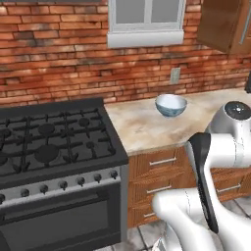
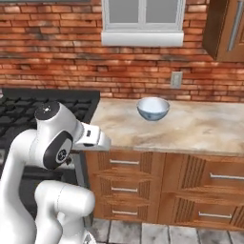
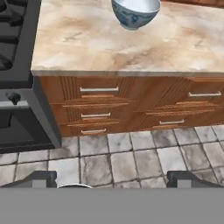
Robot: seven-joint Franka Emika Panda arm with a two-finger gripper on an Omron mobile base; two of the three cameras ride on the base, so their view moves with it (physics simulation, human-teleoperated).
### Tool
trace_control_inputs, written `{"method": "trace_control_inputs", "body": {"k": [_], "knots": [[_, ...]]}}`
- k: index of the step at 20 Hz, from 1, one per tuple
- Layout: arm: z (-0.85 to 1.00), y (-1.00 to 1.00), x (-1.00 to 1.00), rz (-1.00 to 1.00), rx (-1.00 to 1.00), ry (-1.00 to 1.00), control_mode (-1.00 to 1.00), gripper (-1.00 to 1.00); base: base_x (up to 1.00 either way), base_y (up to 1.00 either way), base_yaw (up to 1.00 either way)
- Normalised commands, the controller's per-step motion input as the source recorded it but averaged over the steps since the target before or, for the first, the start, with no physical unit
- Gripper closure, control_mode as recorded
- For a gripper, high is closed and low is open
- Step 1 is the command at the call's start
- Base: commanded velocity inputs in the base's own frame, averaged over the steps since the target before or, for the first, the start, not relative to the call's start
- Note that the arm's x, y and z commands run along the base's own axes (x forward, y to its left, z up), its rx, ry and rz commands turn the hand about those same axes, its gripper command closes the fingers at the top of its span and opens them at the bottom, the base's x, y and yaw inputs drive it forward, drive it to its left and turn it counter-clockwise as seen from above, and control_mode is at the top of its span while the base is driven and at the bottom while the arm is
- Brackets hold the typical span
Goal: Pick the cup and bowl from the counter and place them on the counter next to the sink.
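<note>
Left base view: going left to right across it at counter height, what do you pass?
Black stove → bare stretch of the marbled counter → blue-and-white bowl → the robot's white arm.

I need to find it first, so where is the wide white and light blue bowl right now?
The wide bowl stands on the marbled stone counter, near the brick wall below the window, right of the black stove.

no readable text, no labels, brands, numbers or signs, bowl (image 1: 171,105) pattern too blurred to read, stove (image 1: 49,142) knobs unmarked
</note>
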Motion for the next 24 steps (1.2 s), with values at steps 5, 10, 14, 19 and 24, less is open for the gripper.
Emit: {"method": "trace_control_inputs", "body": {"k": [5, 10, 14, 19, 24], "knots": [[0.00, 0.00, 0.00, 0.00, 0.00, 0.00, 1.00, -1.00, 0.82, -0.87, 0.21], [0.00, 0.00, 0.00, 0.00, 0.00, 0.00, 1.00, -1.00, 0.81, -0.51, 0.07], [0.00, 0.00, 0.00, 0.00, 0.00, 0.00, 1.00, -1.00, 0.73, 0.19, -0.05], [0.00, 0.00, 0.00, 0.00, 0.00, 0.00, 1.00, -1.00, 0.13, 0.06, -0.01], [0.00, 0.00, 0.00, 0.00, 0.00, 0.00, 1.00, -1.00, 0.00, 0.00, 0.00]]}}
